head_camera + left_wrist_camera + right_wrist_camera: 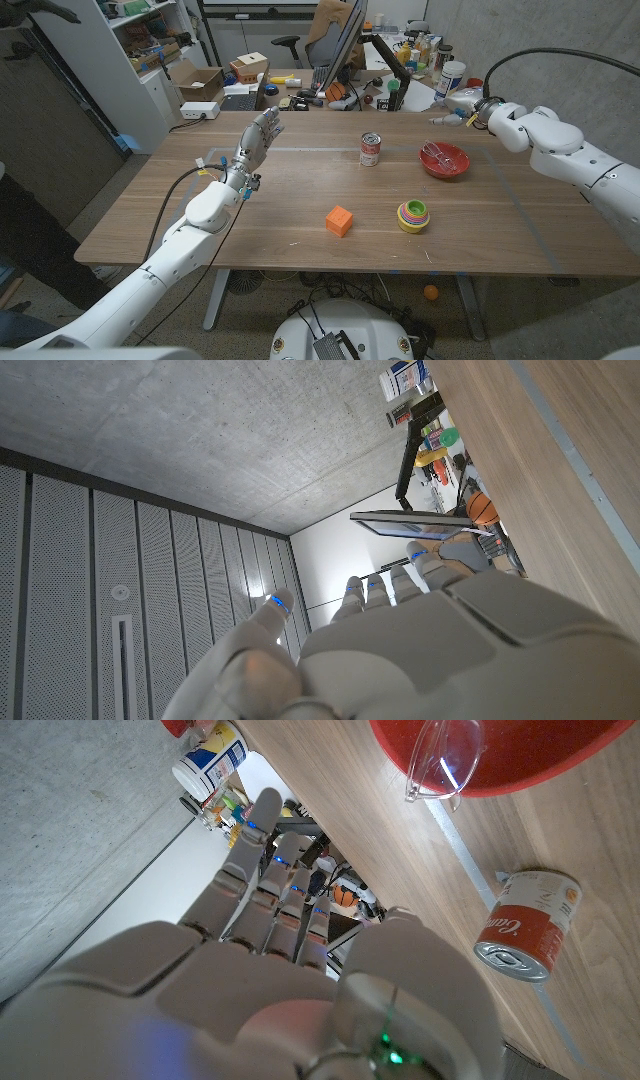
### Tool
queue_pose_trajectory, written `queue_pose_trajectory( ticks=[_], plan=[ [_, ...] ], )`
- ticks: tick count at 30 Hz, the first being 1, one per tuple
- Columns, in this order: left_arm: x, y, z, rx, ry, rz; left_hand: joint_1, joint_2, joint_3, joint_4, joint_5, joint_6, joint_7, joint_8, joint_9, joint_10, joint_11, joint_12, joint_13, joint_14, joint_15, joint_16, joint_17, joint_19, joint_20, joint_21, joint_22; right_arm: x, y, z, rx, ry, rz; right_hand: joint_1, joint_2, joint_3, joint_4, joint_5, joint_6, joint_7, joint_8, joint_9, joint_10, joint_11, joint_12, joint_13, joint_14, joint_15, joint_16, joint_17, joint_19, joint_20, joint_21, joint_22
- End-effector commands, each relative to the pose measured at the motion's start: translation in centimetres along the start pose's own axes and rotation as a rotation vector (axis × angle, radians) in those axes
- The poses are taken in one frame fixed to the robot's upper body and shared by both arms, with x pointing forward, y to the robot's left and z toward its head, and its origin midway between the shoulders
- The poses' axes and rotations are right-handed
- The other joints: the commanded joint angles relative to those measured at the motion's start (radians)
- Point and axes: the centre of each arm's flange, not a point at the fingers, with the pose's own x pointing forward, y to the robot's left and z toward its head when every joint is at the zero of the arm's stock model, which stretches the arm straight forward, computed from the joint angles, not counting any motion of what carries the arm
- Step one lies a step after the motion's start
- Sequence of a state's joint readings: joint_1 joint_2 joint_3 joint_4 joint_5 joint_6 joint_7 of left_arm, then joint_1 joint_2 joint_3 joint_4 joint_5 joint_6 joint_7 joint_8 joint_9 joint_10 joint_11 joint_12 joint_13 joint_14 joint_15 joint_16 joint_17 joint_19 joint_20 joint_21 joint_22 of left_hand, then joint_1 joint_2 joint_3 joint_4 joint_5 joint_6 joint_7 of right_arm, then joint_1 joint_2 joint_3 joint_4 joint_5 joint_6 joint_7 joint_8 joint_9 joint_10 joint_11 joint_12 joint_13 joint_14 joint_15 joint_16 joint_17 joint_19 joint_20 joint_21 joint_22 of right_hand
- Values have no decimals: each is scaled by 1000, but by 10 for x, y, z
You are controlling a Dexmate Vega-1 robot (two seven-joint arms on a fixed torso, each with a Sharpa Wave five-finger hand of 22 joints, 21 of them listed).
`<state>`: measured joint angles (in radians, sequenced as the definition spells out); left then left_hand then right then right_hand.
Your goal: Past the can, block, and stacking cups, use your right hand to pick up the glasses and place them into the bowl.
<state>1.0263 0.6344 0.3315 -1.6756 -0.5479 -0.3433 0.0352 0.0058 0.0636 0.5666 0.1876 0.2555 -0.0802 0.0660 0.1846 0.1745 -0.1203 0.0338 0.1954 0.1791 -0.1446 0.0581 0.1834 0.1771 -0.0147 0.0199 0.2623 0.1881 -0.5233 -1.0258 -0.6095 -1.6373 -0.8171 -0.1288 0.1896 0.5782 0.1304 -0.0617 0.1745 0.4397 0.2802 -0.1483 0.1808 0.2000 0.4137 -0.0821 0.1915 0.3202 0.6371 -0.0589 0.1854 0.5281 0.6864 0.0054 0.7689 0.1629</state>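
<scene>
Clear glasses (440, 153) lying inside the red bowl (444, 168) near the tabletop's far right corner, tilted, long axis running diagonally from far left to near right. Right hand (462, 104) hovering beyond the bowl, fingers extended, holding nothing. Left hand (258, 138) raised near the far left, fingers apart, empty. Can (371, 149) standing left of the bowl.
</scene>
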Motion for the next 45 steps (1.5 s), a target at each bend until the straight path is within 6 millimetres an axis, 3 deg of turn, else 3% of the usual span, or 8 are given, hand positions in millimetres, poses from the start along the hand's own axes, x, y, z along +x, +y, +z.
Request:
queue_pose_trajectory(
  ticks=[1,7,11,12,21,26,30,45],
  plan=[
    [-1,0,0,-9,-3,2,9,120,9,-1,4,-4,4,-3,1,-8,3,0,4,-6,4,1,3,7,4,-3,4,0,-5,-4,31,9,-13,-27,14,-10,5,-2,-9,-2,5,2,-25,0,-5,-2,-33,-107,-4,-6,0,11,-17,2],
    [-3,1,1,-8,-3,6,9,120,10,-1,4,-3,4,-3,1,-6,3,1,4,-6,5,2,3,7,4,-3,4,0,-7,-5,42,16,-21,-73,49,-15,10,-2,-33,-10,5,2,-59,2,-8,-11,-90,-98,-2,-22,-39,45,-64,1],
    [-5,1,2,-3,-7,8,9,120,10,-1,4,-4,4,-2,1,-7,3,0,4,-6,5,2,3,7,4,-3,4,0,-8,-4,39,16,-24,-110,58,-17,9,-1,-52,-17,6,1,-79,-1,-5,-20,-129,-103,3,-36,-118,44,-118,4],
    [-5,1,2,-2,-8,9,9,120,10,-1,4,-3,4,-2,1,-7,3,1,4,-6,5,2,3,8,5,-3,4,0,-8,-4,41,17,-25,-123,59,-16,8,0,-51,-16,10,1,-85,2,-4,-23,-145,-104,3,-42,-158,35,-142,6],
    [-8,2,2,-4,-9,11,9,119,11,-1,3,-3,4,-2,1,-7,2,1,4,-6,5,2,3,7,4,-4,4,-4,-13,-6,58,25,-60,-147,62,-10,8,2,-57,-14,11,0,-104,0,-4,-30,-197,-104,-3,-53,-205,43,-175,8],
    [-10,3,3,-2,-10,10,9,119,12,-1,3,-3,3,-2,1,-7,2,1,4,-6,5,2,3,7,4,-5,4,-7,-17,-7,66,38,-83,-179,61,-5,9,3,-59,-14,14,-1,-124,-2,-4,-38,-252,-100,-4,-67,-267,66,-217,8],
    [-12,4,4,-2,-11,7,9,118,12,-1,3,-3,3,-2,1,-7,3,1,4,-6,4,2,3,8,4,-5,4,-10,-21,-9,87,50,-103,-198,60,-4,9,2,-62,-13,14,-1,-146,1,-7,-43,-287,-97,-5,-75,-295,77,-239,7],
    [-20,11,5,-8,-11,-4,7,114,10,-1,2,6,-3,1,1,-5,2,2,4,-5,2,2,3,9,3,-6,4,-16,-30,-10,142,77,-126,-235,59,2,9,0,-57,-25,17,-2,-174,-19,-4,-54,-346,-94,-3,-94,-320,110,-273,6]
  ],
)
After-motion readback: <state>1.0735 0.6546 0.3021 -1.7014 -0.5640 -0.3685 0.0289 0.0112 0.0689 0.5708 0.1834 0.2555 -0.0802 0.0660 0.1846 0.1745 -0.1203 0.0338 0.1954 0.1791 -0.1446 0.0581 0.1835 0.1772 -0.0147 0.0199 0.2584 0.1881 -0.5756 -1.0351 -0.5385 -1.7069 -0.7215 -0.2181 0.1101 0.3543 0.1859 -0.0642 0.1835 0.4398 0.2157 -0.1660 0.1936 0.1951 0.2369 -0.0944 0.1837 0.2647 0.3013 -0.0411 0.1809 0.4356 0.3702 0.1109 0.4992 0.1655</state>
